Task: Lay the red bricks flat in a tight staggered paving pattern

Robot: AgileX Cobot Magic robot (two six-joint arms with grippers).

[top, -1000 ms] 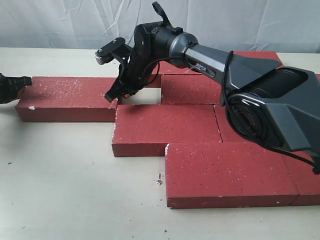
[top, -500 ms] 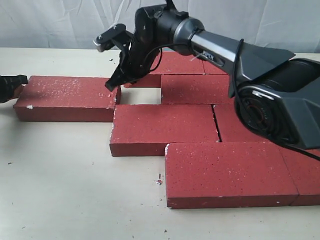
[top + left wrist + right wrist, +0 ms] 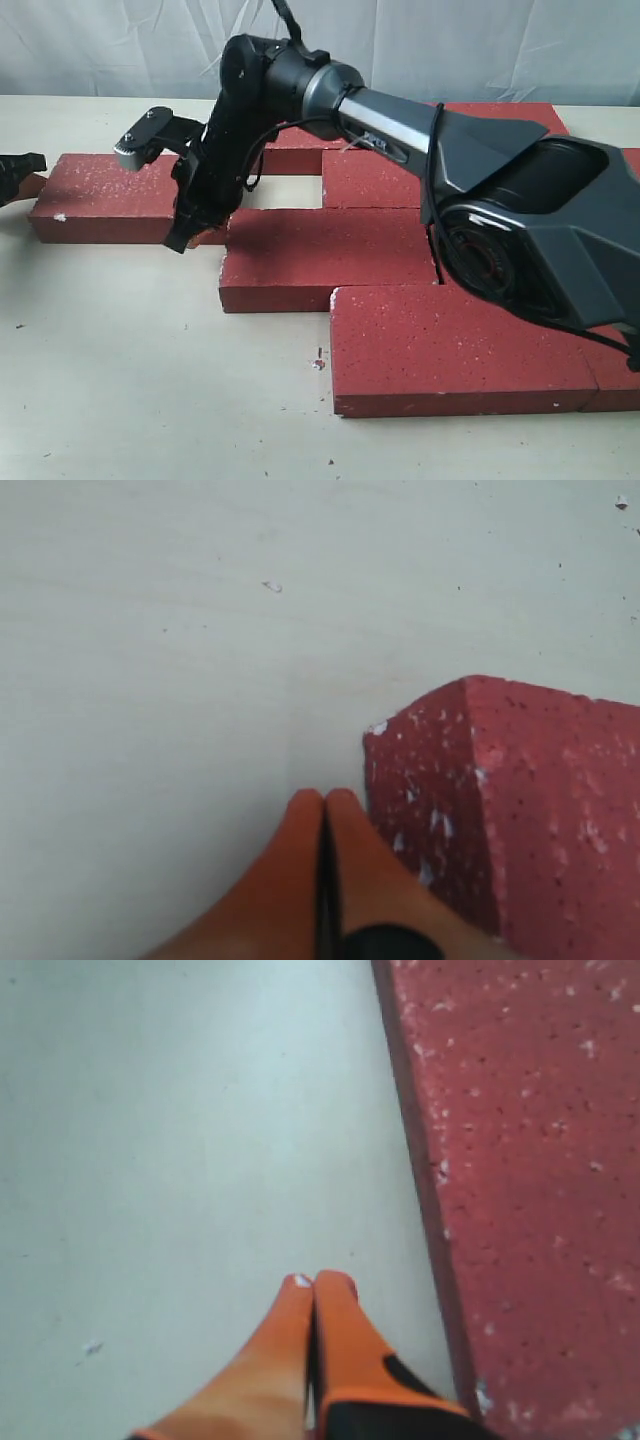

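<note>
Where the white draped cloth ends, the pale cream table fills the rest of the exterior view and carries everything. The bulky black-and-grey right arm reaches from the right edge across the middle into the left half.

Beneath it lie the dark-red, white-specked rectangular paving bricks, all flat on the table in staggered rows. There are back rows under the arm, a middle brick in front of them, and a nearest brick offset to the right, its edge tight against the middle brick. The leftmost brick lies apart to the left. Its right end is just beside the middle brick's rear corner, and a bare pocket of table is open behind that corner.

The right gripper points down at the front face of the leftmost brick near its right end. In the right wrist view its orange jaws are pressed together with nothing between them, over bare table just beside a brick's long edge. The left gripper sits at the far left end of that brick, its jaws likewise closed and empty, just beside the brick's corner. A tiny reddish speck of debris lies on the table to the left of the nearest brick.
</note>
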